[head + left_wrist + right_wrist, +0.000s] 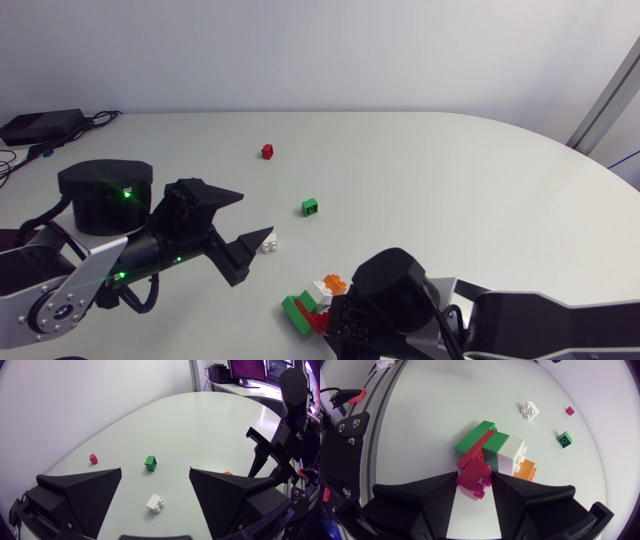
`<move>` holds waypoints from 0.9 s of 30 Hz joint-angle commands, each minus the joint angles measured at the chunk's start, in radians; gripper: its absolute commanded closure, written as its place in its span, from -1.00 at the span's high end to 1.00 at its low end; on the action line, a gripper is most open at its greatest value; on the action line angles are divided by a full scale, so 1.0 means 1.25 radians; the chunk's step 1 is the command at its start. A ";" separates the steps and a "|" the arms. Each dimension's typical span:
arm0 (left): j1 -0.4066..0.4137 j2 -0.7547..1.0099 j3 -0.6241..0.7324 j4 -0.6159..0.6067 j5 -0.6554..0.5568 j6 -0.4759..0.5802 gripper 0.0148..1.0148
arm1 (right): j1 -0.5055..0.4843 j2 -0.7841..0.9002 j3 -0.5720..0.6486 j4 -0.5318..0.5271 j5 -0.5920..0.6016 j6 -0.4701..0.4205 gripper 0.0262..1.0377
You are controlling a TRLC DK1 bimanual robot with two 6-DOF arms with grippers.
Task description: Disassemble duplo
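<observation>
Right wrist view | red brick (475,476) clamped by right gripper (474,480) | stack (499,450) extends straight ahead | left gripper (155,471) spread, farther off

Left arm in from left edge, gripper (255,215) spread wide; right gripper (474,479) pinching red brick (478,471).

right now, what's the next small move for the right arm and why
Probably a gentle twist-and-lift: the right gripper appears shut on the red brick, which is attached to the red piece of the stack. The left gripper is open and apart from it, so nothing braces the stack.
</observation>
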 commanded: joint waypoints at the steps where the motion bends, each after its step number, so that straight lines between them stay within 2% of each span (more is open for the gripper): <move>1: -0.003 0.013 -0.024 0.013 0.007 0.010 0.87 | -0.008 0.017 -0.001 0.005 0.004 -0.014 -0.24; 11: -0.001 0.013 -0.024 0.013 0.007 0.010 0.87 | -0.030 0.001 -0.003 0.005 0.004 -0.014 -0.25; 17: 0.002 0.007 -0.024 0.013 0.007 0.010 0.87 | -0.072 -0.044 -0.010 0.005 0.004 -0.014 -0.22; 23: 0.003 0.001 -0.024 0.013 0.007 0.010 0.87 | -0.094 -0.140 -0.036 0.005 -0.004 -0.017 0.21; 27: 0.003 -0.002 -0.025 0.013 0.007 0.010 0.87 | -0.094 -0.138 -0.044 0.005 -0.011 -0.037 0.65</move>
